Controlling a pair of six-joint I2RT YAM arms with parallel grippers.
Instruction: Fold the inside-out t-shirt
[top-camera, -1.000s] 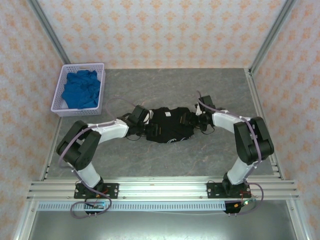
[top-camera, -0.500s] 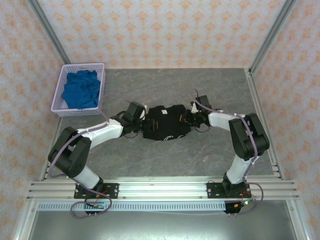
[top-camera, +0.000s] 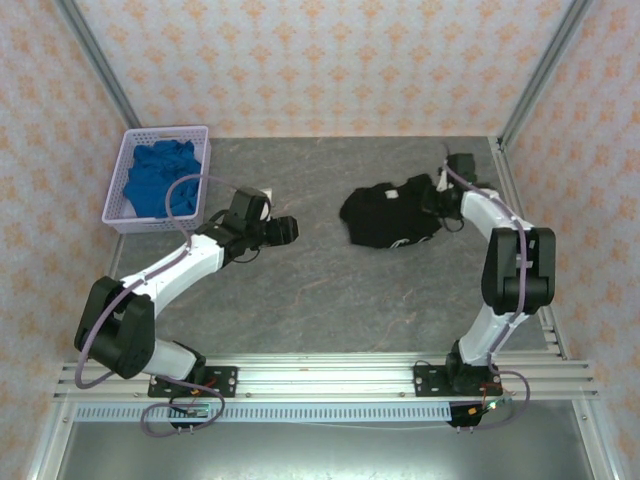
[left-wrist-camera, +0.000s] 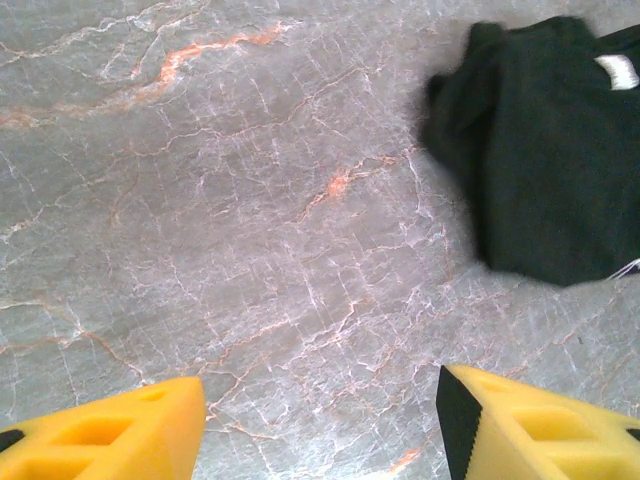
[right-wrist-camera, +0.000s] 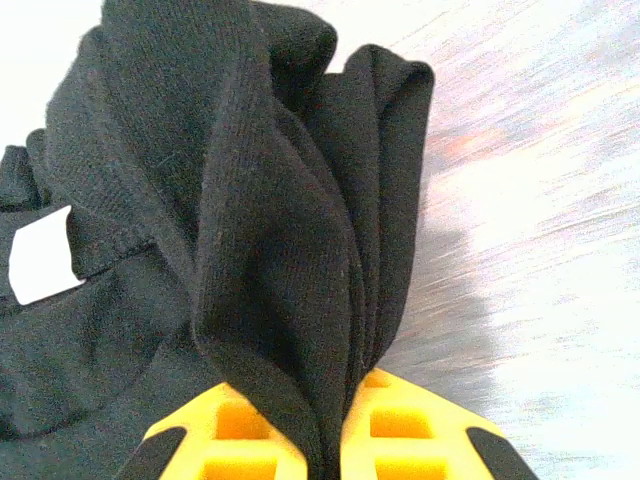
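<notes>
Grey marbled tabletop (top-camera: 330, 290) carries the inside-out t-shirt (top-camera: 385, 215) folded at far right, a fold of it pinched in the right gripper (right-wrist-camera: 330, 440), while the left gripper (left-wrist-camera: 320, 425) hangs wide and empty to its left, so folding looks about done.

I've got bare table (top-camera: 330, 300) across the whole middle and near side, so either arm can sweep there freely. Ahead of my left gripper (top-camera: 288, 230), jaws apart over bare stone, an open lane runs right to the shirt (top-camera: 385, 215), which lies folded at the right back. My right gripper (top-camera: 434, 200) is pinched on its right edge, near the side rail (top-camera: 506, 170), so room is tight there. The basket (top-camera: 150, 224) blocks the back-left corner.
</notes>
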